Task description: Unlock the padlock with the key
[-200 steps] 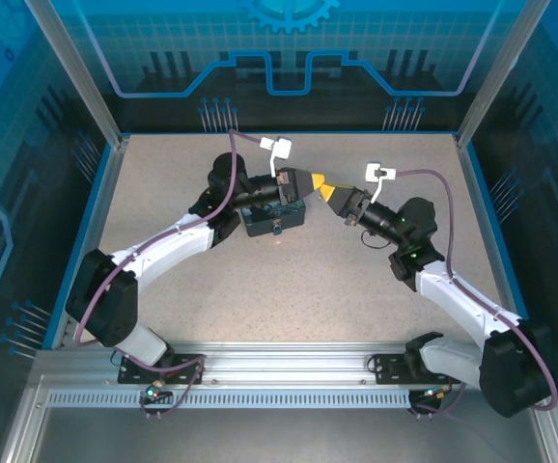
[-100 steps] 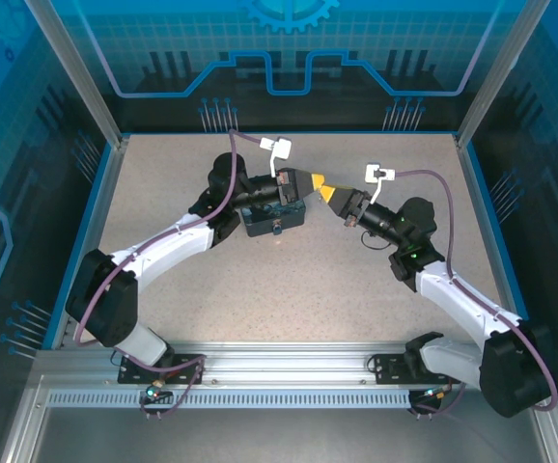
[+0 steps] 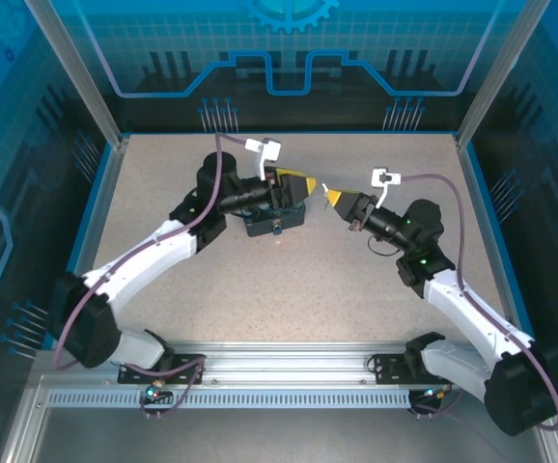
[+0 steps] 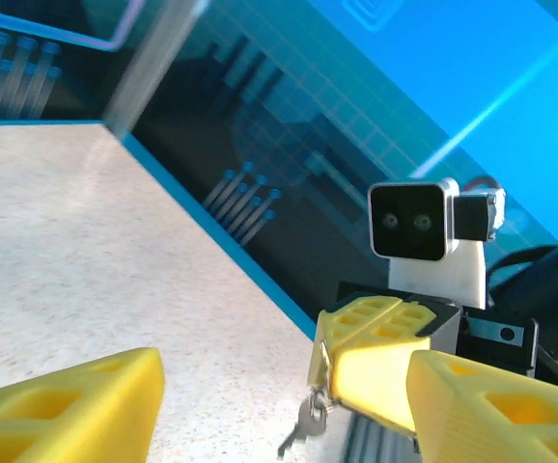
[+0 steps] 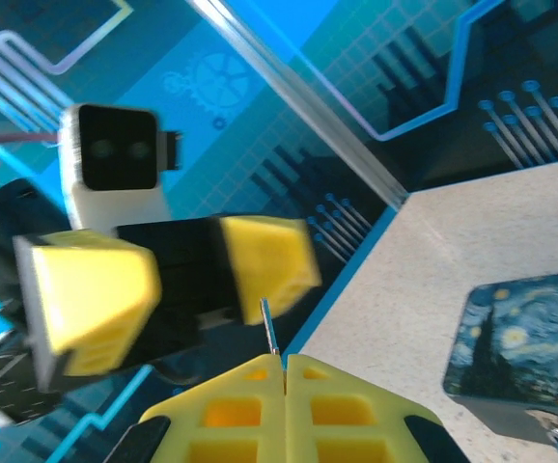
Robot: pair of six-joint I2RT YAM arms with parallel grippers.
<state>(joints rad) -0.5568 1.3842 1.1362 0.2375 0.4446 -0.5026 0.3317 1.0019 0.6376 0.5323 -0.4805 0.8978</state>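
The key (image 5: 270,326) is pinched upright between the closed fingertips of the right tool (image 5: 281,365), in the air just right of the tin box (image 3: 269,222). The padlock (image 3: 277,230), barely discernible, sits at the box's near face on the worktop (image 3: 308,289). The left tool (image 3: 301,183) hovers open above the box.

The left gripper (image 4: 284,410) stood wide open, its two yellow fingers (image 4: 67,410) filling the lower left and lower right corners of the frame with speckled tabletop (image 4: 86,251) between them. In that gap, right of centre, the right gripper (image 4: 321,374) faced the camera with its yellow fingers pressed together, its white wrist camera (image 4: 419,224) above it. The small silvery key (image 4: 307,422) hung from its tip, low in the frame.
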